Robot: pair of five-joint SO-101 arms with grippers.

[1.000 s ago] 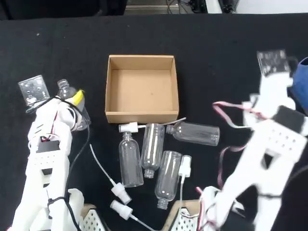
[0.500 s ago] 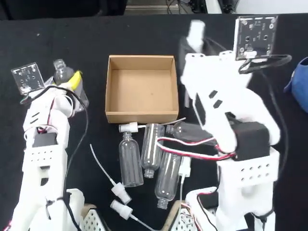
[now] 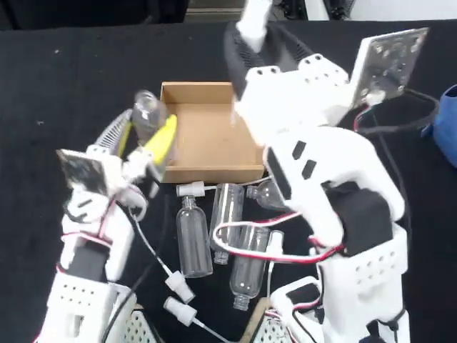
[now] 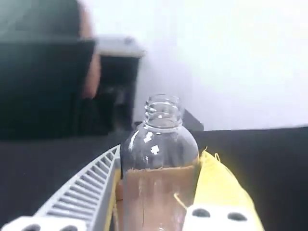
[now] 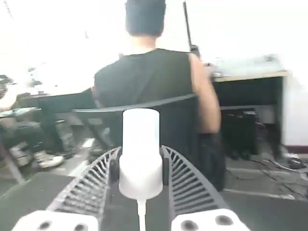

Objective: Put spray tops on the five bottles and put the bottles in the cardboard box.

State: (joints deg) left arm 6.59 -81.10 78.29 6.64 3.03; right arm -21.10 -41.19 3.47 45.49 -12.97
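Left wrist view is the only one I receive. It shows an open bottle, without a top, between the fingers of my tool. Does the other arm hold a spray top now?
Observer: Yes. The right tool is shut on a white spray top.
Operator: Where is my bottle compared to the cardboard box?
Observer: In the high view, the bottle appears over the left wall of the cardboard box.
Operator: How many bottles lie on the table?
Observer: Four loose bottles lie in front of the box, one of them partly behind the right arm.
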